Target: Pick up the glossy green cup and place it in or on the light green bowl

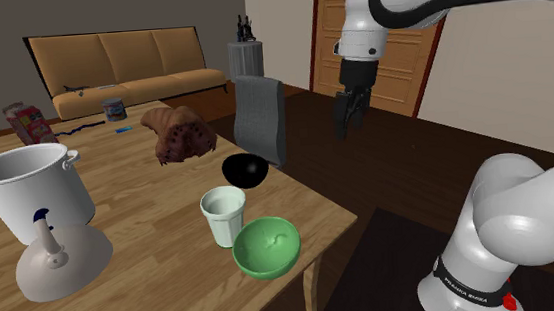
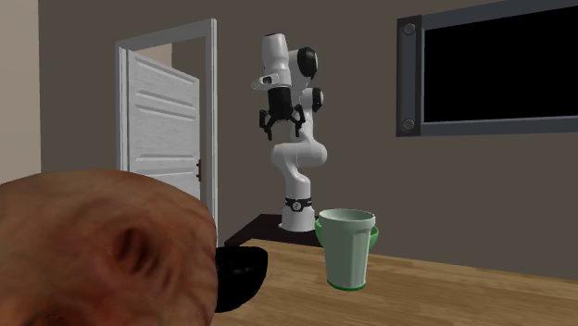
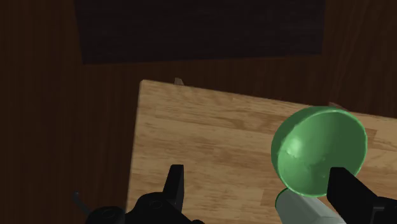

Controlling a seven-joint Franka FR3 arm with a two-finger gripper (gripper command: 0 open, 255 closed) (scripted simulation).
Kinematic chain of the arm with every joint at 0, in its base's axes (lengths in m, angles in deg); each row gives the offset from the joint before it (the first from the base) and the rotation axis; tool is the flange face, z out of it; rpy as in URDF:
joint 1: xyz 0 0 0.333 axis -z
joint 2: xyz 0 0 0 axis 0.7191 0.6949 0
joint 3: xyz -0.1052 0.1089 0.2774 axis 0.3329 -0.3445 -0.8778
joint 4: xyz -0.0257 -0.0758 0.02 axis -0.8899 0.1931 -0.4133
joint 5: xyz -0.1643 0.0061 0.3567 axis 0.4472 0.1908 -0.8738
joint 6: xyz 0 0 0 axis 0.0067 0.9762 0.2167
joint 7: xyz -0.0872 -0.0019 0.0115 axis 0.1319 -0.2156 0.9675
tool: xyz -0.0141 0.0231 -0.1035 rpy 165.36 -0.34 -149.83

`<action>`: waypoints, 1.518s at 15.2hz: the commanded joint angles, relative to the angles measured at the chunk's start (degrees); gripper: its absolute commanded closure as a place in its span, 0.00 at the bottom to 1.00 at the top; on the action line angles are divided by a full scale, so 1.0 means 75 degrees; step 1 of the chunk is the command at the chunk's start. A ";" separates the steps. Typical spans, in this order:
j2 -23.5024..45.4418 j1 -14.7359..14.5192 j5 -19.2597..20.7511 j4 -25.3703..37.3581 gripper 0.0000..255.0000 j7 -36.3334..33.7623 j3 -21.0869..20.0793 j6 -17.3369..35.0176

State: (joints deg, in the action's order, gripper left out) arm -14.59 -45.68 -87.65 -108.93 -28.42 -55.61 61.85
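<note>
The hand [image 1: 351, 124] hangs high in the air with its fingers spread wide and nothing between them. It is well apart from the light green bowl [image 1: 266, 246] and off beyond that bowl's edge of the counter [image 1: 150, 229]. In the wrist view the hand [image 3: 256, 172] looks down on the bowl [image 3: 318, 149] and the counter's corner [image 3: 203, 146].

The pale green cup [image 1: 223, 215] stands upright just beside the bowl, on the side away from the counter's edge. Whether the two touch cannot be told. A black bowl [image 1: 245, 170] sits near, just past the cup as seen from the light green bowl.

The main risk is probably crowding. A finger coming down on the bowl's side of the cup could strike the bowl's rim and shove it. The bowl sits close to the counter's edge, so it could slide off. A descent drifting the other way might clip the black bowl instead. The cup narrows toward its base and looks smooth, so a low or off-centre grip might let it slip or tip.
</note>
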 commanded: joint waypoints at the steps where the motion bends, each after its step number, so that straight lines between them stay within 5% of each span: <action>1: 0.0000 0.0000 0.0000 0.0000 0.00 0.0000 0.0000 0.0000; 12: 0.2846 -0.0490 -0.0448 0.0646 0.00 -0.0293 -0.0541 0.2393; 23: 0.5964 -0.0841 -0.0501 0.2502 0.00 -0.0620 -0.0967 0.3855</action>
State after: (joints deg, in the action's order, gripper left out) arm 28.12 -51.67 -91.48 -91.41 -32.65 -62.53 89.80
